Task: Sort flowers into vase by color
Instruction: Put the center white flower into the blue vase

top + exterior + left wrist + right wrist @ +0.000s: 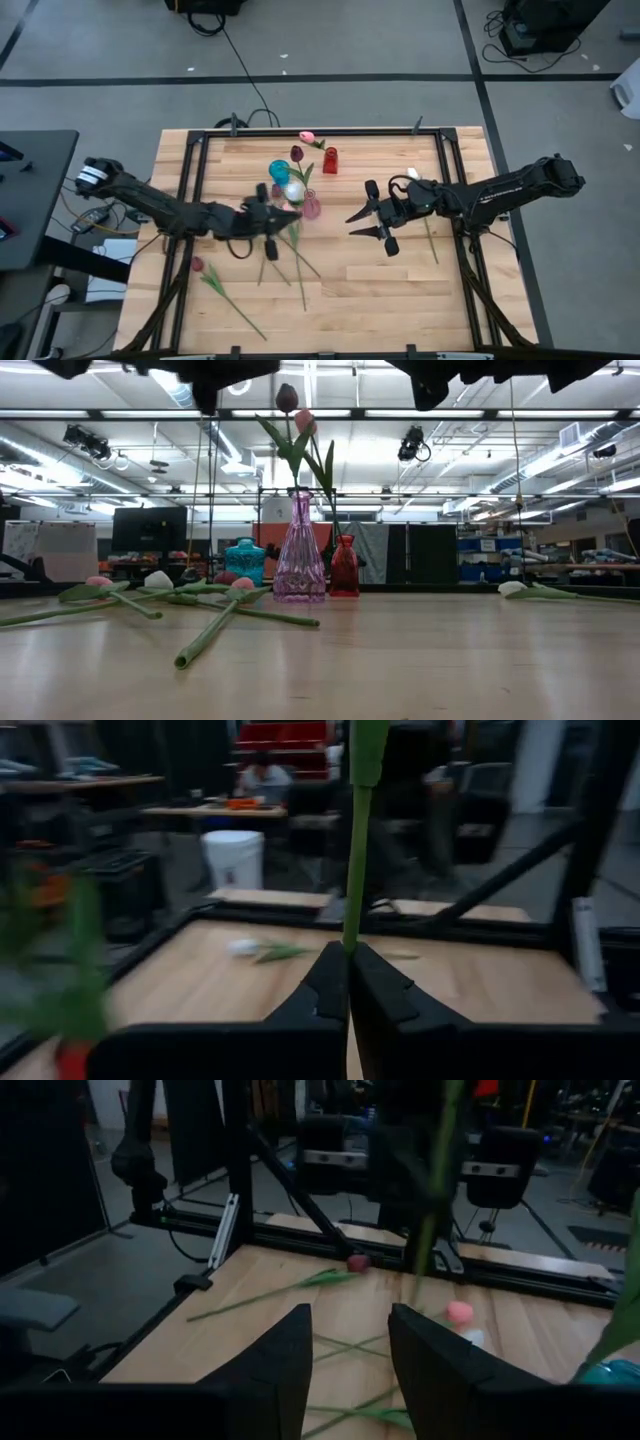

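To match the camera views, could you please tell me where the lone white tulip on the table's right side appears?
High: white tulip right of centre, beside the right arm.
Low: tulip at far right, lying flat.
Left wrist: tulip centre-left.
Right wrist: not in it.
Landmark: black frame rail next to it.

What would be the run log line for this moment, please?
left gripper: jaws shut on green stem | right gripper: jaws open, holding nothing | pink vase: one flower in it
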You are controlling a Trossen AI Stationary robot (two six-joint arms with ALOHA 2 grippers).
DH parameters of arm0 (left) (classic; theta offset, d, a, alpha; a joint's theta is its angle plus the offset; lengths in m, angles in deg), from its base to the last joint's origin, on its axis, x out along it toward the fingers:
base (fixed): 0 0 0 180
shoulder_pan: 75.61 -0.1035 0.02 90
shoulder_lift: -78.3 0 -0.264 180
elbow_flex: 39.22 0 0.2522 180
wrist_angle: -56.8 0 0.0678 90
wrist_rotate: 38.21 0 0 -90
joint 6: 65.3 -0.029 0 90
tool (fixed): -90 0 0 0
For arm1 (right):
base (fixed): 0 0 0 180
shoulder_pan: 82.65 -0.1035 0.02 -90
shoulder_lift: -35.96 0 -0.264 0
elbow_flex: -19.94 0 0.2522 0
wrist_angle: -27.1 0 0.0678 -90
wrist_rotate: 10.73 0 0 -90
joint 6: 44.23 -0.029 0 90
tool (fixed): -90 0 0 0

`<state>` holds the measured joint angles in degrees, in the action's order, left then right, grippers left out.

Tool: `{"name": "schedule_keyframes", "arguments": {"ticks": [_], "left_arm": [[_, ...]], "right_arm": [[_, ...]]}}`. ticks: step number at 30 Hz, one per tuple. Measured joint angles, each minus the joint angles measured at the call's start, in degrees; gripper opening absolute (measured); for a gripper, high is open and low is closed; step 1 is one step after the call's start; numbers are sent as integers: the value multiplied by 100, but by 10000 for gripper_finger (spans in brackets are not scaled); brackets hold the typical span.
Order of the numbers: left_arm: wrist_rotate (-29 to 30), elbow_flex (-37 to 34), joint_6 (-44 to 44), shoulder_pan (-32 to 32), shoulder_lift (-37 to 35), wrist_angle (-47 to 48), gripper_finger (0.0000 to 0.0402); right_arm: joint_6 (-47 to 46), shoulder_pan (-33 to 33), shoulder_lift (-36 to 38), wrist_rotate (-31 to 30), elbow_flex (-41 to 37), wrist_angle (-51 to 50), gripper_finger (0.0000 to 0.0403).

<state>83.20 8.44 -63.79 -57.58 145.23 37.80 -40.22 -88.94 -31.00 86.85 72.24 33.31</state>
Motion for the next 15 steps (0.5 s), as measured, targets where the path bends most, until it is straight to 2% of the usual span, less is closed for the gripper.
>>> {"name": "schedule_keyframes", "arguments": {"ticks": [4, 7, 11, 15], "left_arm": [[705, -509, -10, -57, -611, 93, 6], [1142, -819, -124, -324, -859, 91, 7], [1185, -1004, -164, -930, -1051, 135, 7], [710, -1069, -272, -1683, -1041, 172, 7]], "right_arm": [[7, -4, -58, -49, 2, 115, 145], [9, -2, -158, -52, 2, 181, 145], [22, -2, -313, -49, 2, 250, 144], [39, -2, -333, -50, 0, 260, 144]]}}
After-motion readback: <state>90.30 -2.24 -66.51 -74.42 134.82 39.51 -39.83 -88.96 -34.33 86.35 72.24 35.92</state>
